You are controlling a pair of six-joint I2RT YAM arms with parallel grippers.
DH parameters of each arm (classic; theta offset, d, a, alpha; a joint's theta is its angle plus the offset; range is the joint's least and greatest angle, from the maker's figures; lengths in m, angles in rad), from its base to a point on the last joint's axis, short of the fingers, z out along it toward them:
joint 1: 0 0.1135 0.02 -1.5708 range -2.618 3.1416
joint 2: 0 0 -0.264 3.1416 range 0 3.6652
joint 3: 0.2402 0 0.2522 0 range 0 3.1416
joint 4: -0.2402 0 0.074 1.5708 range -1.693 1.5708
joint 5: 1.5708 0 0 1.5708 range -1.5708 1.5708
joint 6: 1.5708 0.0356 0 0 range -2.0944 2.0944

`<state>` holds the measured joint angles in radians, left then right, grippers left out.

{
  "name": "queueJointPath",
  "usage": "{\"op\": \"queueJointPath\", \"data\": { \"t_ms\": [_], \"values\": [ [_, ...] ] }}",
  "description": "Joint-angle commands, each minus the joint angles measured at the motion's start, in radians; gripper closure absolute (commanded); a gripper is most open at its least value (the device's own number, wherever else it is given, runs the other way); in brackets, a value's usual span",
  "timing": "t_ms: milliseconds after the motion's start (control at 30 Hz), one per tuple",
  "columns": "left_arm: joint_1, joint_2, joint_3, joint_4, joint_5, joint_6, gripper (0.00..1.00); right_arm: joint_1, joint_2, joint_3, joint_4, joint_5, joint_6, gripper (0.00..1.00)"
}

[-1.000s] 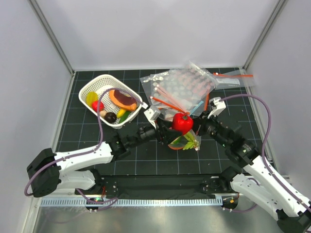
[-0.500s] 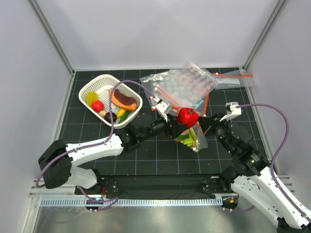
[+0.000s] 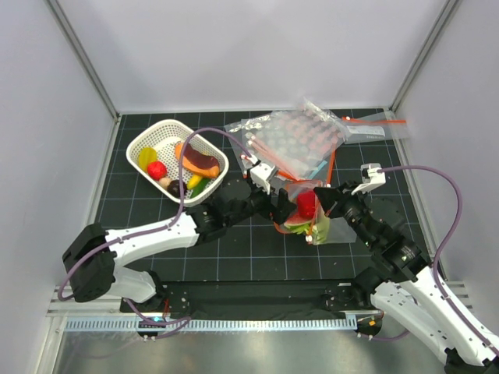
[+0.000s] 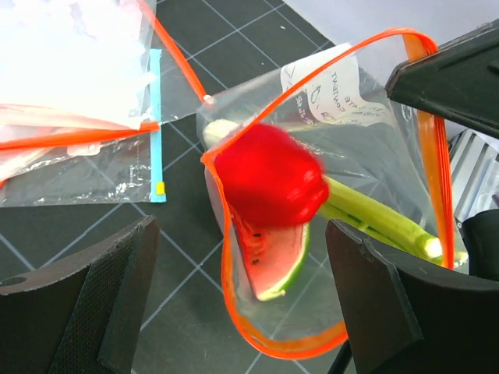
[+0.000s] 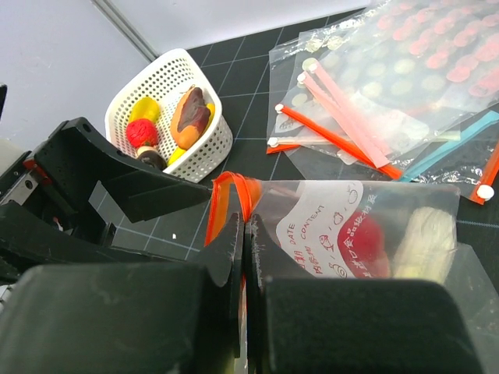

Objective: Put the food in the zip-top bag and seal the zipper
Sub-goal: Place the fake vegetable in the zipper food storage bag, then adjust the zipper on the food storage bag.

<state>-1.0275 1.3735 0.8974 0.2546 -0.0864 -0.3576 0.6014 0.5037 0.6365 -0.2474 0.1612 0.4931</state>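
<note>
The zip-top bag (image 3: 324, 231) stands mouth-up at the mat's middle, its orange-red zipper (image 4: 290, 346) held open in a loop. My right gripper (image 3: 327, 201) is shut on the zipper edge (image 5: 226, 191), pinching it between the closed fingers (image 5: 246, 224). My left gripper (image 3: 277, 206) is open and empty just left of the mouth, its fingers (image 4: 86, 304) wide apart. The small red fruit (image 4: 269, 183) is blurred in the bag's mouth, on top of the watermelon wedge (image 4: 274, 251) and the green-and-white stalk (image 4: 374, 220). The fruit also shows through the bag (image 5: 366, 245).
A white slotted basket (image 3: 148, 137) with other toy foods stands at the back left. A pile of spare clear bags (image 3: 300, 139) with orange and blue strips lies behind the held bag, some reaching the back right corner.
My left gripper carried the red fruit right over the bag's mouth and opened; the fruit dropped in. The right gripper kept holding the bag's edge.
</note>
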Motion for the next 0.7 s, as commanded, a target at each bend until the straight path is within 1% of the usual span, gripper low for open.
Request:
{"op": "queueJointPath", "data": {
  "t_ms": [0, 133, 167, 200, 233, 267, 400, 433, 467, 533, 567, 600, 633, 667],
  "values": [
    [-0.003, -0.059, 0.047, -0.024, -0.024, 0.023, 0.10, 0.006, -0.011, 0.012, 0.091, 0.000, 0.010, 0.99],
    [-0.003, -0.100, 0.049, -0.070, -0.090, 0.034, 0.09, 0.006, -0.016, 0.009, 0.092, 0.005, 0.012, 0.99],
    [-0.003, -0.100, 0.054, -0.093, -0.111, 0.028, 0.08, 0.006, -0.016, 0.009, 0.091, 0.004, 0.012, 0.99],
    [-0.002, -0.093, 0.060, -0.110, -0.163, 0.019, 0.08, 0.006, -0.017, 0.009, 0.091, 0.006, 0.012, 0.99],
    [-0.002, -0.084, 0.069, -0.126, -0.176, 0.013, 0.08, 0.006, -0.019, 0.011, 0.091, 0.006, 0.012, 0.99],
    [0.000, -0.068, 0.095, -0.155, -0.182, 0.011, 0.11, 0.006, -0.019, 0.009, 0.091, 0.008, 0.013, 0.99],
    [0.001, 0.018, 0.179, -0.248, -0.188, 0.002, 0.15, 0.006, -0.027, 0.008, 0.091, 0.014, 0.012, 0.99],
    [0.003, 0.048, 0.193, -0.252, -0.203, 0.000, 0.16, 0.005, -0.027, 0.008, 0.091, 0.012, 0.012, 0.99],
    [0.001, 0.055, 0.199, -0.283, -0.213, -0.001, 0.18, 0.006, -0.027, 0.006, 0.091, 0.012, 0.012, 0.99],
    [0.006, 0.062, 0.198, -0.287, -0.230, -0.015, 0.22, 0.006, -0.028, 0.008, 0.091, 0.012, 0.012, 0.99],
    [0.007, 0.059, 0.195, -0.279, -0.225, -0.017, 0.30, 0.006, -0.028, 0.008, 0.092, 0.009, 0.012, 0.99],
    [0.012, 0.059, 0.187, -0.275, -0.222, -0.018, 0.34, 0.006, -0.030, 0.006, 0.094, 0.008, 0.012, 0.99],
    [0.012, 0.058, 0.187, -0.272, -0.210, -0.020, 0.47, 0.006, -0.028, 0.005, 0.094, 0.006, 0.013, 0.99],
    [0.012, 0.059, 0.187, -0.270, -0.204, -0.018, 0.55, 0.006, -0.028, 0.003, 0.096, 0.003, 0.012, 0.99]
  ]
}}
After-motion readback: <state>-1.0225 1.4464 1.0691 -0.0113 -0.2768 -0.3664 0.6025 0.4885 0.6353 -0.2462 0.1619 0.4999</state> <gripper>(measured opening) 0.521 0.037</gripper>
